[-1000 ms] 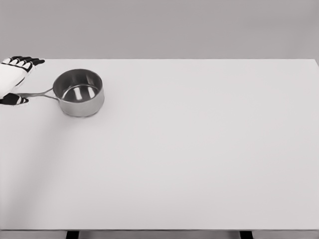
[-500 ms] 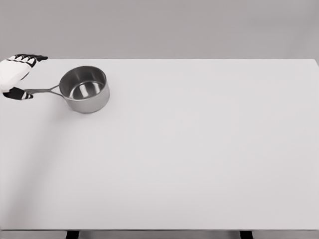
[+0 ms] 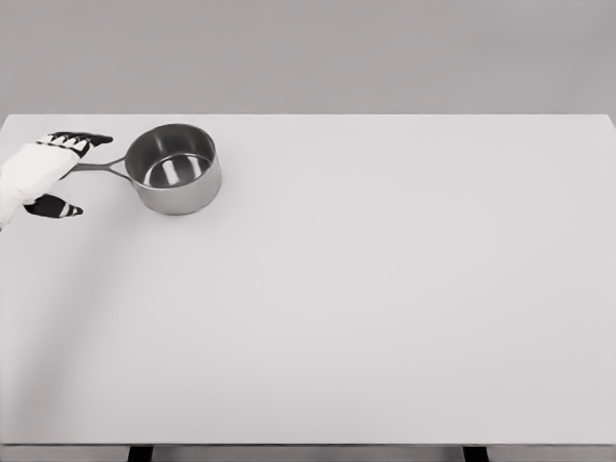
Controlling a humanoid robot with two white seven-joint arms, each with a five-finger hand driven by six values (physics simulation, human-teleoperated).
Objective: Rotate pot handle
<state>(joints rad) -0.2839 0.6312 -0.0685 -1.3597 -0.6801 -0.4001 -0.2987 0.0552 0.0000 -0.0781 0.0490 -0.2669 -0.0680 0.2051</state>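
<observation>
Steel pot sits upright near the far left corner of the counter, empty, its thin handle pointing left toward the counter's left edge. Left hand comes in at the left edge, right at the handle's outer end, fingers extended over the tip and thumb spread apart below it, not closed on the handle; whether the fingers actually touch it can't be told from the head view. Right hand out of view.
</observation>
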